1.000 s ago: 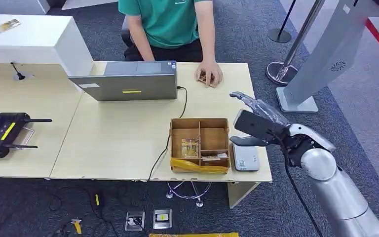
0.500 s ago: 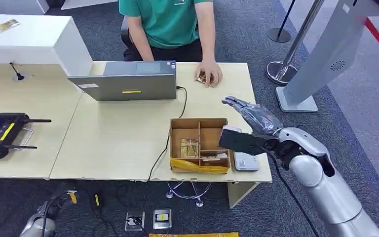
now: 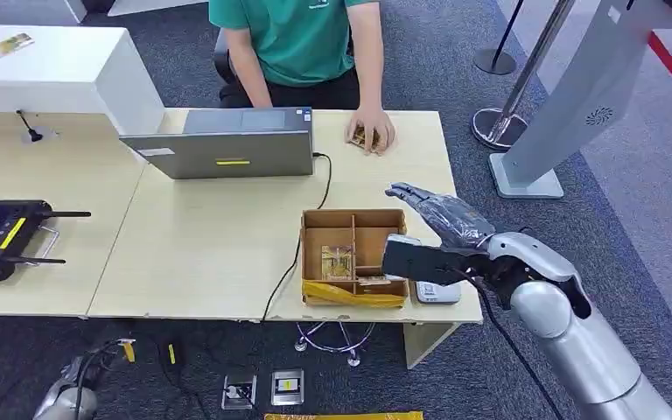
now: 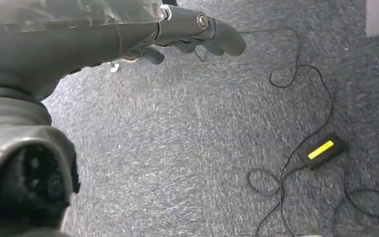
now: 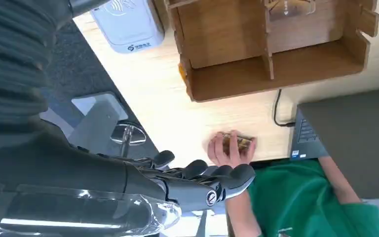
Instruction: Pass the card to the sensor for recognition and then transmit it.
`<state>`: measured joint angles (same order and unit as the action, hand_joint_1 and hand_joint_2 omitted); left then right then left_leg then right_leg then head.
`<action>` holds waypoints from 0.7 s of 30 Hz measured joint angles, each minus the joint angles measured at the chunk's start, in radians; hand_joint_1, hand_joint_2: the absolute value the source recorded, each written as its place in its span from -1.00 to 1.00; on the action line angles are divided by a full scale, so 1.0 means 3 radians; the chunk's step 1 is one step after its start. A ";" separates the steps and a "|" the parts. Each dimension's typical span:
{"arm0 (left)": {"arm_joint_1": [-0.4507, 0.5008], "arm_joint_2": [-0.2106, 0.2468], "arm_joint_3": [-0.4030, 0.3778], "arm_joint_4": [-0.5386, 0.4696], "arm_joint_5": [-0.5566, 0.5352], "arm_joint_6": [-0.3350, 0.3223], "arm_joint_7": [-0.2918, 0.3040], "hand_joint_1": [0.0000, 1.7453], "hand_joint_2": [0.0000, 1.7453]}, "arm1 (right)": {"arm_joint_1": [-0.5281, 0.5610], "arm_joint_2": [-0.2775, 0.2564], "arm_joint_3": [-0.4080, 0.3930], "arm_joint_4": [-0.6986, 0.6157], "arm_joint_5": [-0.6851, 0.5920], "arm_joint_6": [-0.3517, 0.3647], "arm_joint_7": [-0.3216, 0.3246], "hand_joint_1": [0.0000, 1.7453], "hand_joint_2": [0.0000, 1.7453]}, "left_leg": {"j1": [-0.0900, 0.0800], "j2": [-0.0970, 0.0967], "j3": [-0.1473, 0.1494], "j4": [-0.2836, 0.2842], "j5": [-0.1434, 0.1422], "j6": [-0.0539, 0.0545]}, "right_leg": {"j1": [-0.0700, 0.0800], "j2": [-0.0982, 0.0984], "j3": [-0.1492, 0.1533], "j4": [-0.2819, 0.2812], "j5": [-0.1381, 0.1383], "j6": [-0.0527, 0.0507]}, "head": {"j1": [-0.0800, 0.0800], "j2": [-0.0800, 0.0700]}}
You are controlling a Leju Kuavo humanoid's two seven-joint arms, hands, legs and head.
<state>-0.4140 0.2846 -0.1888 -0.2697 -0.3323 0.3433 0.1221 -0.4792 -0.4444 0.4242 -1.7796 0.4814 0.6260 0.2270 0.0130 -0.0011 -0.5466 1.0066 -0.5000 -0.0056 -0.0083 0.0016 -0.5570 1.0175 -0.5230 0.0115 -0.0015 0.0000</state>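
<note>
Head view shows our right hand (image 3: 442, 214) above the table (image 3: 210, 236), its fingers (image 3: 407, 192) stretched out, apart and holding nothing. Below and just ahead of those fingers sits the wooden box (image 3: 354, 255), with a card (image 3: 337, 260) lying in one compartment; the white sensor (image 3: 436, 290) lies under the wrist, beside the box. Beyond the fingertips, a person's hand (image 3: 372, 131) rests on another card. Our left hand (image 4: 197, 34) hangs over the carpet, fingers loosely curled around nothing. We judge the task barely begun: no card picked, none scanned, none handed over.
</note>
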 joint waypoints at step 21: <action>-0.0009 -0.0071 0.0389 -0.0006 -0.0108 -0.0053 0.0126 -1.00 -1.00 | -0.0074 -0.0024 0.0027 0.0028 0.0047 -0.0013 -0.0047 -1.00 1.00 | 0.0002 -0.0001 -0.0002 0.0000 0.0000 0.0000 | 0.0002 -0.0002 -0.0001 0.0000 0.0000 0.0000 | 0.0000 0.0000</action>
<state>-0.4167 0.2632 -0.0721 -0.2716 -0.3647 0.3273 0.1599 -0.5014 -0.4517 0.4322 -1.7712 0.4955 0.6222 0.2129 0.0135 -0.0013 -0.5472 1.0066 -0.4999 -0.0057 -0.0079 0.0011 -0.5573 1.0177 -0.5229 0.0114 -0.0015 0.0000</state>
